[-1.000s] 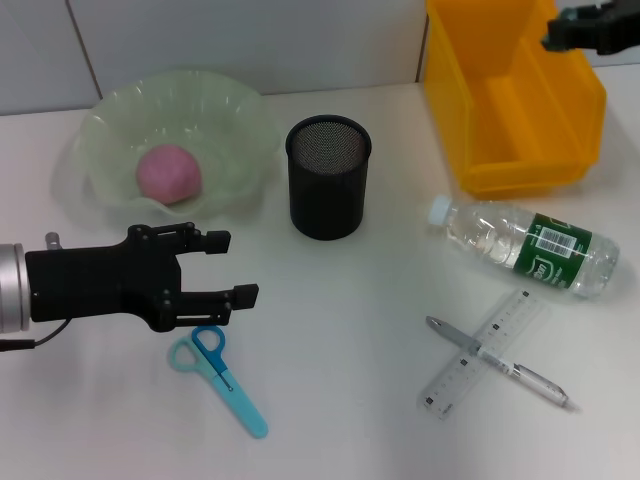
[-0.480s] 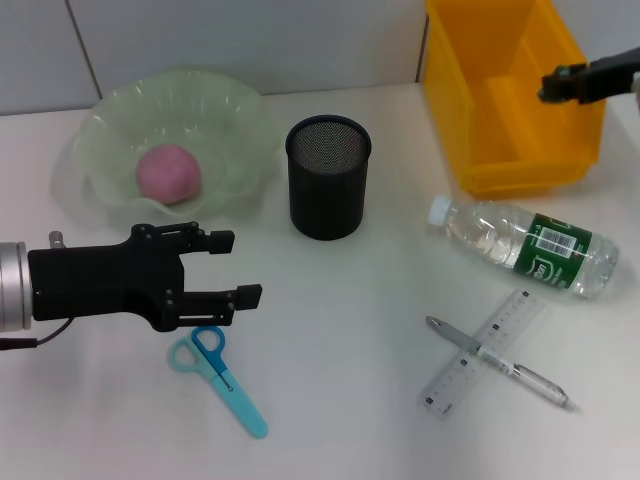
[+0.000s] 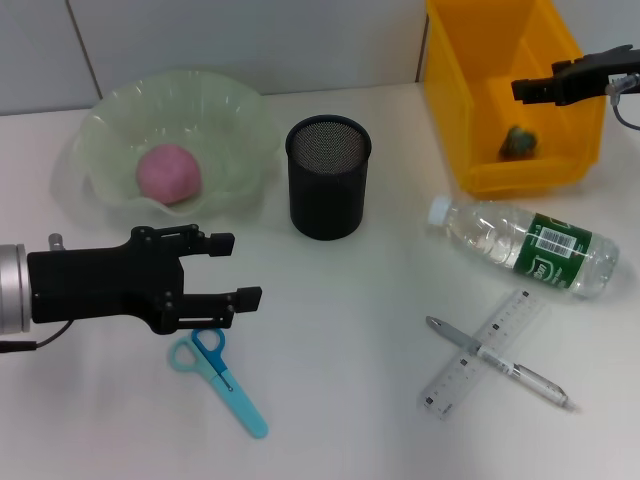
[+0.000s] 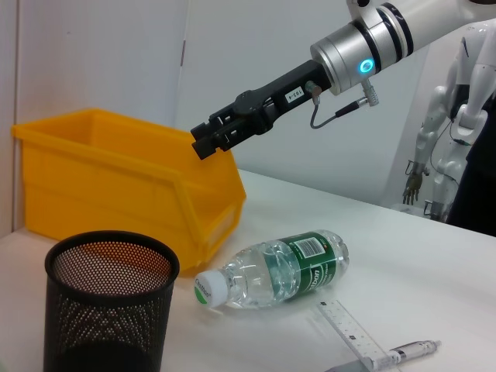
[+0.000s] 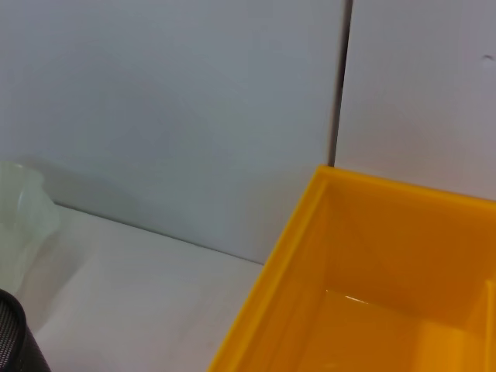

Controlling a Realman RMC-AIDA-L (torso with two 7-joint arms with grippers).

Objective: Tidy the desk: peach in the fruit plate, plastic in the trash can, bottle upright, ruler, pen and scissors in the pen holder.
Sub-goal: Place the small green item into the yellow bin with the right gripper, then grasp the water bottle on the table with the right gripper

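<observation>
1. Plastic (image 3: 518, 142): a crumpled greenish wad lying inside the yellow bin (image 3: 470, 120), far right on the surface (image 3: 350, 400).
2. Right claw (image 3: 527, 89): above the bin; its fingers are half spread.
3. Left claw (image 3: 240, 268): fingers spread, hovering near left, just above the scissors (image 3: 217, 373).
4. Peach (image 3: 168, 172): in the plate (image 3: 240, 110), far left.
5. Bottle (image 3: 525, 247): lying on its side, right of the pen holder (image 3: 328, 176).
6. Pen (image 3: 497, 361): crossing the ruler (image 3: 483, 350), near right.
</observation>
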